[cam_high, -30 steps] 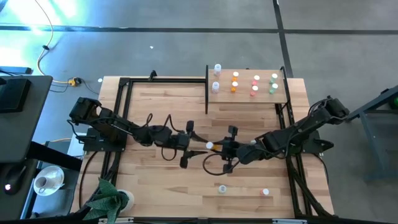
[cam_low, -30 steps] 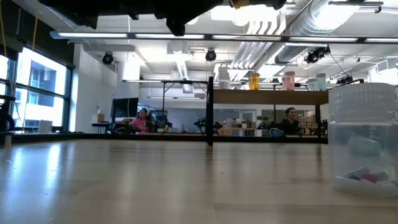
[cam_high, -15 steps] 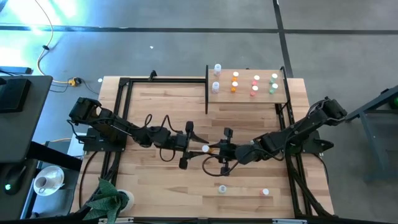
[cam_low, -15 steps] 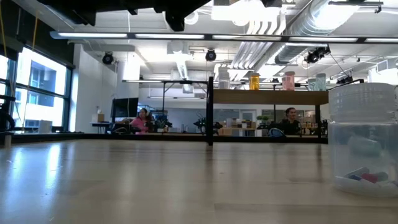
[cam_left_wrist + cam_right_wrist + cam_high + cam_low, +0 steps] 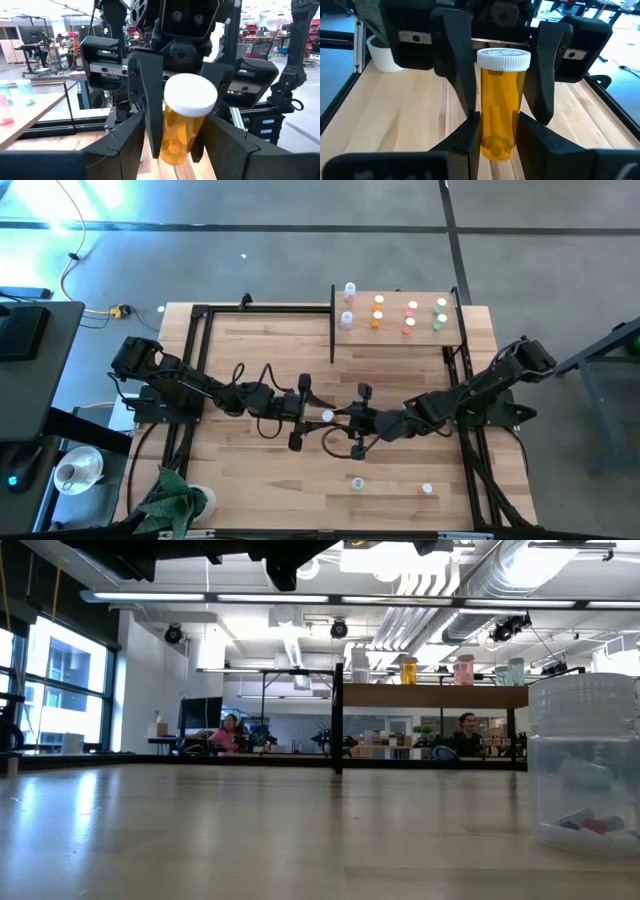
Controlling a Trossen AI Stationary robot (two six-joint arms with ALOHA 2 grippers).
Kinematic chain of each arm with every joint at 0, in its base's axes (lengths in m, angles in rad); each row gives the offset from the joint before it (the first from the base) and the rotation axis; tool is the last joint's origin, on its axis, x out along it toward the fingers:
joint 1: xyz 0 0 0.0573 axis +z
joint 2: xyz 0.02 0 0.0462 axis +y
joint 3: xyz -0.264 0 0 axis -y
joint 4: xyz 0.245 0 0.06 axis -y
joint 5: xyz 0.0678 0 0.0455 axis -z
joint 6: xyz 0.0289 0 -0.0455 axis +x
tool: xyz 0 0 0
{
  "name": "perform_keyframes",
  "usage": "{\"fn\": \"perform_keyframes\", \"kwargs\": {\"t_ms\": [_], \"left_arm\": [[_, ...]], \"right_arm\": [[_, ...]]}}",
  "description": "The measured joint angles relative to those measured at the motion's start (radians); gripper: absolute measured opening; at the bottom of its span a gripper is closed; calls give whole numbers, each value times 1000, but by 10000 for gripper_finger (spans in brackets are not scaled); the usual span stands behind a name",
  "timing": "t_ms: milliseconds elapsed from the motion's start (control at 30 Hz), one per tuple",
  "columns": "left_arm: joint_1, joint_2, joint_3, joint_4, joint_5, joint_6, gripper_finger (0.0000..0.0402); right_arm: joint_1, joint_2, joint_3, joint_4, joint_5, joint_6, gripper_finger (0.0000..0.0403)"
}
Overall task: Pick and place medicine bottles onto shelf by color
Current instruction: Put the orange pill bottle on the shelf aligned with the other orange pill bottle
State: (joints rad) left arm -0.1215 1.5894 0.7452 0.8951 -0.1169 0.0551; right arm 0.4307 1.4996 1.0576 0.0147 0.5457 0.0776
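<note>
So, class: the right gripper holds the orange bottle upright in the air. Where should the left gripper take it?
Probably on the upper orange body, just under the white cap. The right gripper clamps the orange bottle low, leaving that part bare. The left gripper should come level from opposite, fingers either side.

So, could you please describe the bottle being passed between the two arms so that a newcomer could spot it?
Look at the middle of the wooden tabletop, where the two grippers meet above it. Between them stands an upright orange bottle with a white cap. It alone is held in the air; the others stand on the shelf or the tabletop.
</note>
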Motion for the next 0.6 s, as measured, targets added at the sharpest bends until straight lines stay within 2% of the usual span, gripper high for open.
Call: {"fn": "perform_keyframes", "kwargs": {"t_ms": [367,600], "left_arm": [[0,0,0,0,1,4,115],[0,0,0,-2,1,4,94]], "right_arm": [[1,0,0,-3,2,-7,91],[1,-1,0,-11,2,-15,91]]}}
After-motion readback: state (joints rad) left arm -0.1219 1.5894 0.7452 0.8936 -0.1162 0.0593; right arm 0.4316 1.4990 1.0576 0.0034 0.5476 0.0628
